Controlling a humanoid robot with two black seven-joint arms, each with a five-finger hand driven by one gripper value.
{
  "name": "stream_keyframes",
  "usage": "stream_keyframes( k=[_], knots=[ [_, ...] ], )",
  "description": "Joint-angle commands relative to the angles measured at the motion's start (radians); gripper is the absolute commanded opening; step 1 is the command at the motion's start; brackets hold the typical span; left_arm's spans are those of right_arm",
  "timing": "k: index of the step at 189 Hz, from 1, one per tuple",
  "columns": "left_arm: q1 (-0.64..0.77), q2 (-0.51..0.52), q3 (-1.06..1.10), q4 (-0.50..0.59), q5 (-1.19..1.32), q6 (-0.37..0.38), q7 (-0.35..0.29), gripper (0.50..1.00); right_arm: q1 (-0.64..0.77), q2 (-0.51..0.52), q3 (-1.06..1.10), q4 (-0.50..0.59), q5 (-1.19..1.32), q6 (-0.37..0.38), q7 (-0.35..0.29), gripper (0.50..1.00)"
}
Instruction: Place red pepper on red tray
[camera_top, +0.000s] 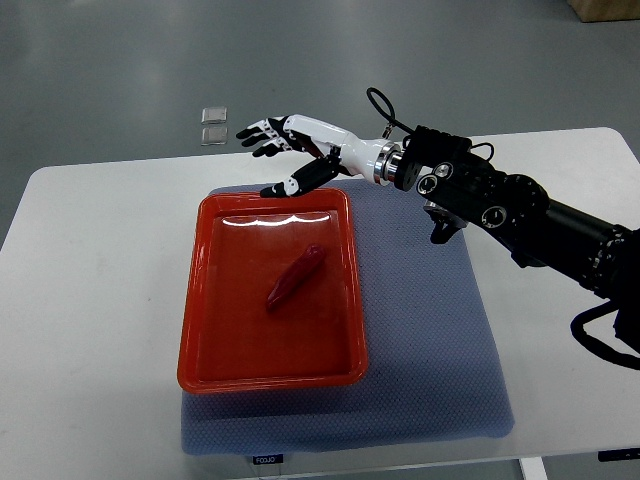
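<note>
One red pepper (294, 280) lying diagonal in red tray (200, 300), tip upper-right.

A white tabletop (90, 300) with rounded corners fills most of the frame, its far edge running across the upper third and its near edge cut off at the bottom. Beyond it, at the top of the frame, lies a grey floor (120, 60); two small pale square tiles (213, 124) sit there, one just above the other, upper left of centre. Directly on the tabletop lies a blue-grey textured mat (430, 340), covering the centre and lower centre of the frame, with a small dark label at its near left edge. A red tray (200, 300) rests on the mat's left part, its left rim reaching just past the mat's left edge.
</note>
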Motion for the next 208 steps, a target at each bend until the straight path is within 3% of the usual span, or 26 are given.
stream_keyframes(
  k=[1, 24, 35, 51, 79, 132, 208],
  knots=[
    [0.001, 0.0, 0.0, -0.003, 0.0, 0.0, 0.0, 1.0, -0.069, -0.017, 0.137, 0.0, 0.134, -0.006, -0.001, 0.813],
    [0.0, 0.0, 0.0, -0.005, 0.002, 0.0, 0.0, 1.0, -0.187, -0.019, 0.303, -0.001, 0.319, -0.005, -0.001, 0.829],
    [0.0, 0.0, 0.002, -0.005, 0.002, 0.0, 0.0, 1.0, -0.239, -0.014, 0.361, -0.001, 0.411, -0.003, -0.001, 0.895],
    [0.0, 0.0, 0.002, -0.005, 0.0, 0.0, 0.0, 1.0, -0.303, -0.011, 0.387, -0.001, 0.485, 0.006, -0.001, 0.913],
    [0.0, 0.0, 0.002, -0.005, 0.002, 0.0, 0.0, 1.0, -0.359, -0.016, 0.438, -0.001, 0.571, 0.015, 0.009, 0.913],
    [0.0, 0.0, 0.003, -0.005, 0.002, 0.0, 0.0, 1.0, -0.426, -0.048, 0.484, -0.006, 0.681, 0.112, 0.009, 0.913],
    [0.0, 0.0, 0.003, -0.003, 0.002, 0.0, 0.0, 1.0, -0.428, -0.06, 0.484, -0.01, 0.685, 0.112, 0.009, 0.913]
  ],
)
